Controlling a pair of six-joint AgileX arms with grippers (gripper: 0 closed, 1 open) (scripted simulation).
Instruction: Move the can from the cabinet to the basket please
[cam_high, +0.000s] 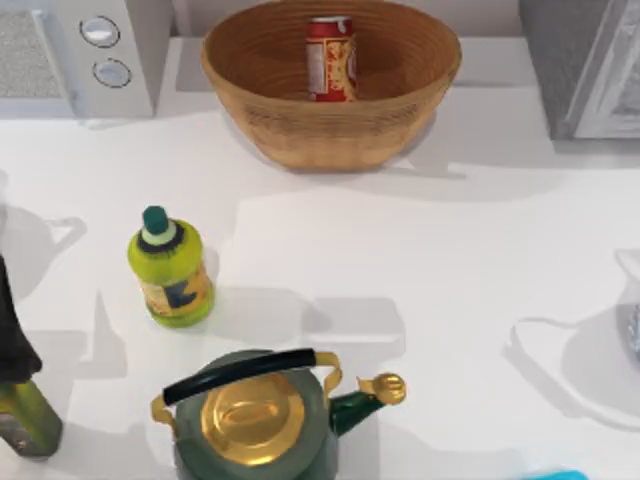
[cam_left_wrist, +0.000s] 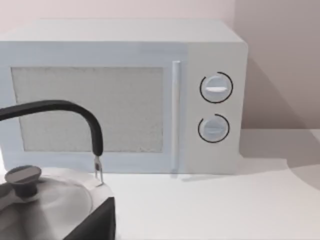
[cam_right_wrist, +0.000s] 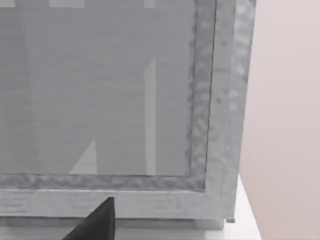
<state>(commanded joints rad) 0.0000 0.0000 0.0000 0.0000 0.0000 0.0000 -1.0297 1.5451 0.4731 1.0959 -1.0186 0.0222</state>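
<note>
The red can (cam_high: 331, 58) with its yellow-and-white label stands upright inside the tan wicker basket (cam_high: 250, 95) at the back middle of the table. The grey speckled cabinet (cam_high: 575, 65) with its white-framed glass door sits at the back right. In the right wrist view its glass door (cam_right_wrist: 100, 90) is close in front, and a dark part of my right gripper (cam_right_wrist: 95, 222) juts in at the edge. A dark part of my left gripper (cam_left_wrist: 95, 222) shows low in the left wrist view, facing the microwave (cam_left_wrist: 120, 95). Neither gripper touches the can.
The white microwave (cam_high: 80, 55) stands at the back left. A yellow-green bottle (cam_high: 171, 268) is left of centre, and a green kettle (cam_high: 255, 420) with a gold lid is at the front. An olive bottle (cam_high: 25, 415) is at the left edge. A grey kettle (cam_left_wrist: 40, 200) lies close to the left wrist camera.
</note>
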